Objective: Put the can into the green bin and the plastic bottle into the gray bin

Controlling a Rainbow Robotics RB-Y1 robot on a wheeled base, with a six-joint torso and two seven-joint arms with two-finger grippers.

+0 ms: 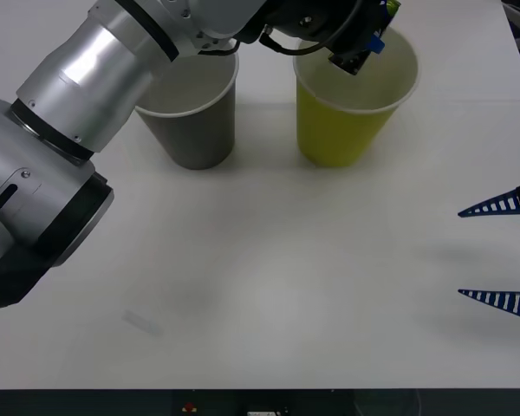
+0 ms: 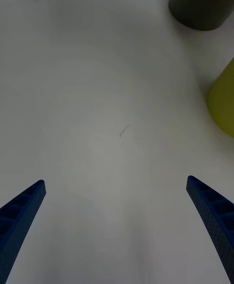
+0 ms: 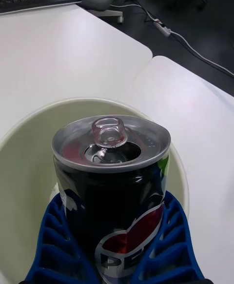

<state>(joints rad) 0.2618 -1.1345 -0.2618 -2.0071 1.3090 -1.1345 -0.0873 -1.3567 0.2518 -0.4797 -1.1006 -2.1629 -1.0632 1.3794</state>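
Can (image 3: 111, 186) is clamped at a tilt between the blue ribbed fingers (image 3: 168, 245) of the left end effector (image 3: 114, 259), its silver pull-tab top tilted and its red-and-blue label facing the wrist camera. It is held directly over the pale mouth of the green bin (image 1: 351, 108), whose white rim is seen curving behind it in the left wrist view. In the front view the left arm is stretched across above the gray bin (image 1: 195, 121), partly covering that bin's rim, and its wrist is seen above the green bin's mouth. The gray bin stands just beside the green bin on the white counter (image 1: 269, 286). The right end effector (image 1: 501, 252) is held wide open and empty, well apart from the green bin, near the counter's edge.
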